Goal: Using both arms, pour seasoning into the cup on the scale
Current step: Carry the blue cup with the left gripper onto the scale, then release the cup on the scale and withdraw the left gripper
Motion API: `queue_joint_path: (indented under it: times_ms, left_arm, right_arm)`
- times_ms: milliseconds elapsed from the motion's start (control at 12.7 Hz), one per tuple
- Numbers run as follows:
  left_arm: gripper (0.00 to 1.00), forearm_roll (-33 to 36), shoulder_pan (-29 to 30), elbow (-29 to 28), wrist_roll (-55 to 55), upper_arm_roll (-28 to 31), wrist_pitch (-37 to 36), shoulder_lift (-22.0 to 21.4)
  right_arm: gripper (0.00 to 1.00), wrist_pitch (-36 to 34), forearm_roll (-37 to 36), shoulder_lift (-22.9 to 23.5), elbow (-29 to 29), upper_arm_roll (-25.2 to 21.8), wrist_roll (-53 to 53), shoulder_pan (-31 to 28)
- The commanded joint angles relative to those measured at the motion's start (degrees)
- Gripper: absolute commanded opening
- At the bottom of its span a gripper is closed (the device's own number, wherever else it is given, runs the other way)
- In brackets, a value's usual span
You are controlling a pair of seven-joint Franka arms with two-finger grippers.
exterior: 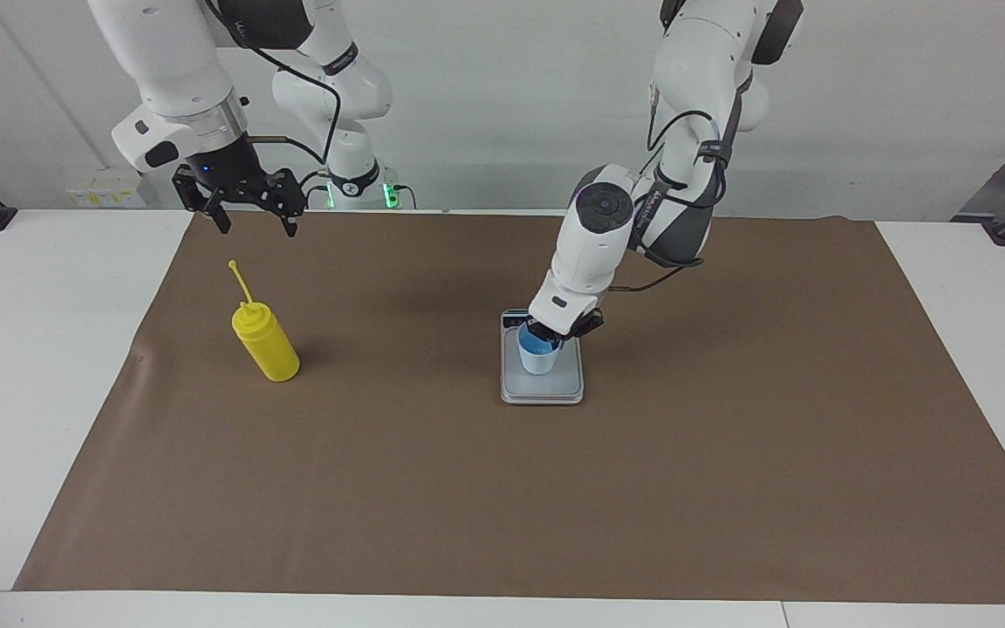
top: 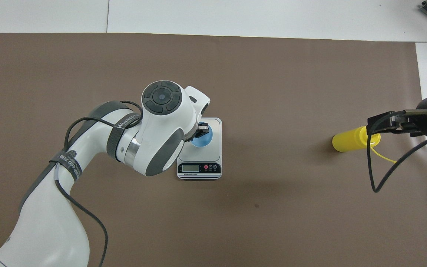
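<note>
Brown mat (exterior: 729,453), seasoning (exterior: 265,342) upright, nozzle up, left tool (exterior: 550,338) gripping cup (exterior: 538,358), right tool (exterior: 251,220) open

wall (exterior: 502,105): white, plain | table (exterior: 40,366): white (brown mat (exterior: 502,488) over most)

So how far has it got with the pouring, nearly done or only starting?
Only starting. Done: the cup stands on the scale. In hand: the left gripper is shut on the cup's rim, not yet let go. Left: the yellow seasoning bottle stands untouched on the brown mat, toward the right arm's end; the right gripper hangs open in the air, nearer the robots than the bottle. Picking up and pouring remain.
</note>
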Motion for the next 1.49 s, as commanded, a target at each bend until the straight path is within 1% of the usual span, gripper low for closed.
queue_joint_path:
  times_ms: [0,157,235,314,549,785,1020,1177,1256,1334,1413]
  left_arm:
    - [1.00,0.3,-0.6,-3.6,-0.3,0.5,2.9,-2.1]
    - [1.00,0.4,-0.1,-3.0,-0.2,0.9,2.6,-2.4]
    - [1.00,0.4,0.3,-2.7,0.2,1.5,2.0,-3.8]
    - [1.00,0.4,2.1,-2.7,1.6,1.9,0.6,-5.3]
    - [1.00,0.4,8.6,-2.5,12.4,1.9,-5.9,-11.1]
    - [1.00,0.5,13.4,-0.3,19.4,1.9,-11.6,-13.9]
    - [1.00,0.5,19.1,-0.4,29.8,2.0,-15.8,-18.2]
    - [1.00,0.5,22.7,-0.3,36.6,2.0,-18.2,-20.3]
    - [1.00,0.5,24.0,-0.3,39.0,2.0,-18.9,-21.1]
    - [1.00,0.5,25.0,-0.3,40.3,2.1,-20.0,-21.4]
    - [1.00,2.0,25.1,0.3,40.5,2.3,-21.5,-21.7]
  right_arm:
    - [1.00,0.5,1.0,-1.4,-1.6,0.3,0.1,-0.7]
    - [1.00,0.5,1.0,-1.4,-1.6,0.3,0.1,-0.7]
    - [1.00,0.6,1.0,-1.4,-1.6,0.3,0.1,-0.7]
    - [1.00,1.3,1.1,-1.3,-1.6,0.3,0.1,-0.7]
    - [1.00,1.8,1.4,-1.1,-1.3,0.4,0.0,-0.7]
    - [1.00,2.0,1.4,-1.1,-1.3,0.3,-0.1,-0.7]
    - [1.00,2.8,1.5,-1.1,-1.5,0.4,0.8,-0.4]
    - [1.00,2.9,1.7,-1.1,-1.6,0.3,0.9,-0.7]
    - [1.00,4.4,1.7,-1.1,-2.0,0.3,0.9,-1.0]
    - [1.00,6.3,1.7,-1.1,-2.8,0.3,1.7,-2.1]
    - [1.00,6.6,1.7,-1.1,-3.5,0.3,3.4,-3.2]
